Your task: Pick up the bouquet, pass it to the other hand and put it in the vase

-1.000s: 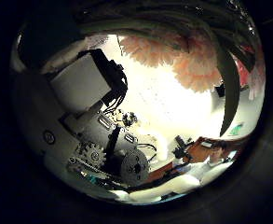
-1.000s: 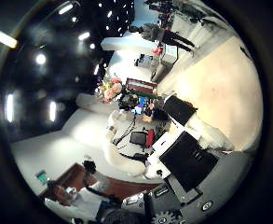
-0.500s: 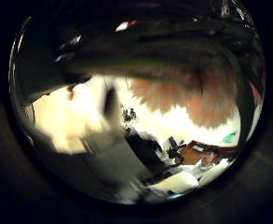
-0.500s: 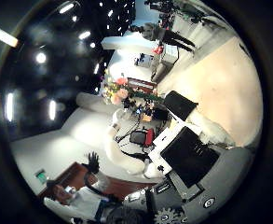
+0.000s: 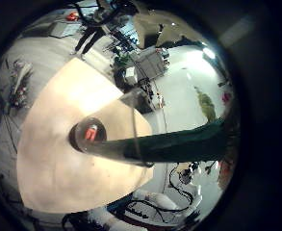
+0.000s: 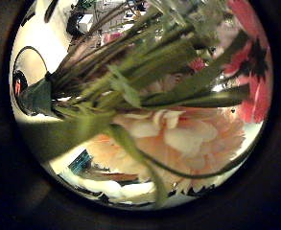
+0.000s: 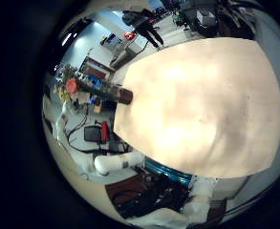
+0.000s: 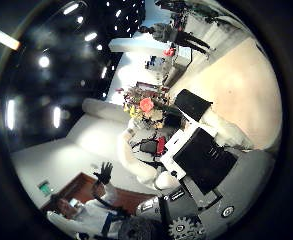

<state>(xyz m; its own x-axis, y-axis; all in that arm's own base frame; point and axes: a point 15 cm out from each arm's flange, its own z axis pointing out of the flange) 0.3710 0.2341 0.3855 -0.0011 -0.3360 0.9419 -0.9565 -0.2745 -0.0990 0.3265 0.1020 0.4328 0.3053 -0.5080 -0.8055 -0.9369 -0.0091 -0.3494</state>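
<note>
Closest to the left palm is the bouquet (image 6: 169,125) — a big peach bloom, pink flowers and green stems fill the left thumb side palm view, so the flowers lie right against that hand. From the little finger side the dark green stem bundle (image 5: 174,146) runs across the view above the pale wooden table (image 5: 54,135). Whether the left hand's fingers curl round the stems I cannot tell.

Farther off, the right hand (image 8: 201,150) shows white and black fingers reaching out, relaxed and holding nothing. Beyond them the bouquet appears small. The dark vase (image 7: 118,93) stands at the table's far edge — upright, apart from both hands.
</note>
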